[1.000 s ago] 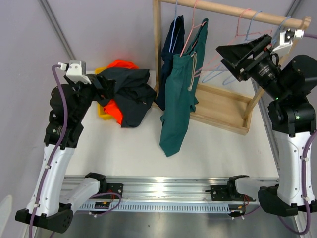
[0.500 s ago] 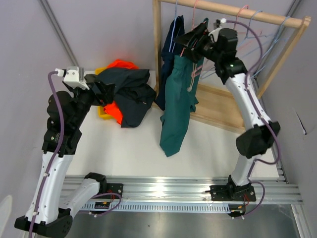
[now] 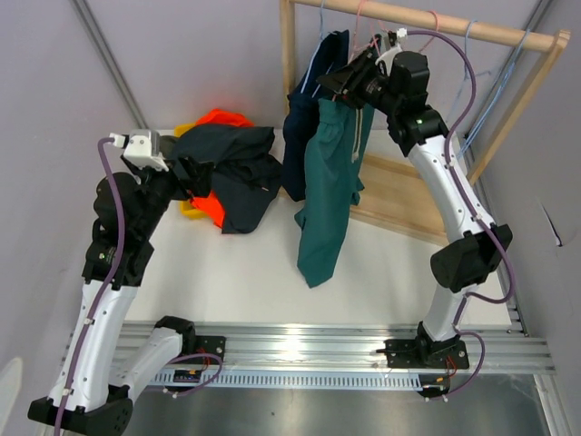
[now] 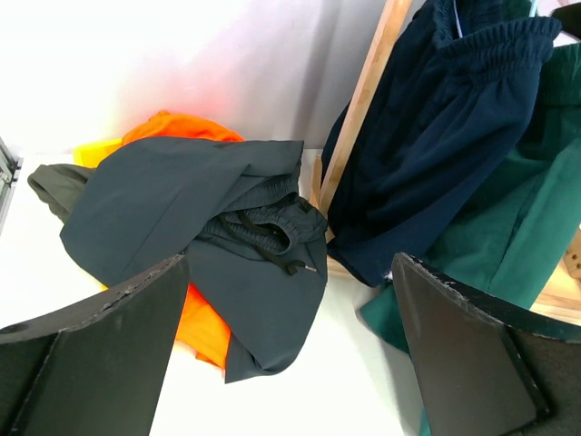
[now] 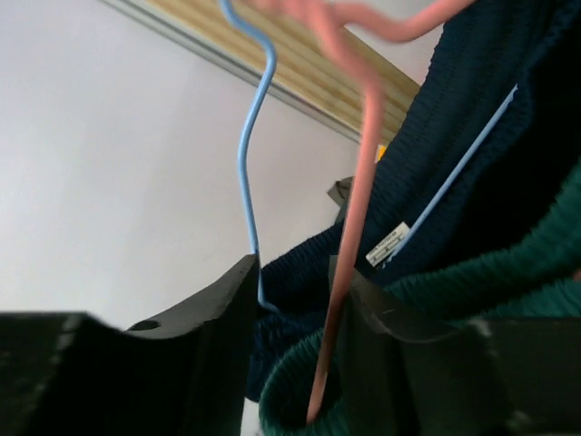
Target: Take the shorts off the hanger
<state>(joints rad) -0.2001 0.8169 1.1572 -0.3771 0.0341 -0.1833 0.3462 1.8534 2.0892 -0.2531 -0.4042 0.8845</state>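
Observation:
The teal green shorts (image 3: 329, 186) hang from a pink hanger (image 5: 349, 272) on the wooden rack. The navy blue shorts (image 3: 304, 113) hang just behind them on a blue hanger (image 5: 247, 154). My right gripper (image 3: 343, 82) is at the top of both pairs. Its jaws stand narrowly apart around the teal waistband (image 5: 363, 363) and the pink wire, and a firm pinch cannot be made out. Black shorts (image 3: 234, 168) and orange shorts (image 3: 211, 202) lie heaped at the back left. My left gripper (image 3: 186, 162) hovers open by that heap with nothing between its fingers (image 4: 91, 345).
The rack's upright post (image 3: 289, 82) stands between the heap and the hanging shorts. Its wooden base (image 3: 408, 195) lies at the back right. Several bare hangers (image 3: 477, 86) hang further along the rail. A yellow bin (image 3: 186, 207) sits under the heap.
My right arm swung in from the far right to the rack top, and its jaws narrowed around the teal waistband. The navy pair shifted slightly left, and the teal pair's lower end slightly right. The left arm barely moved.

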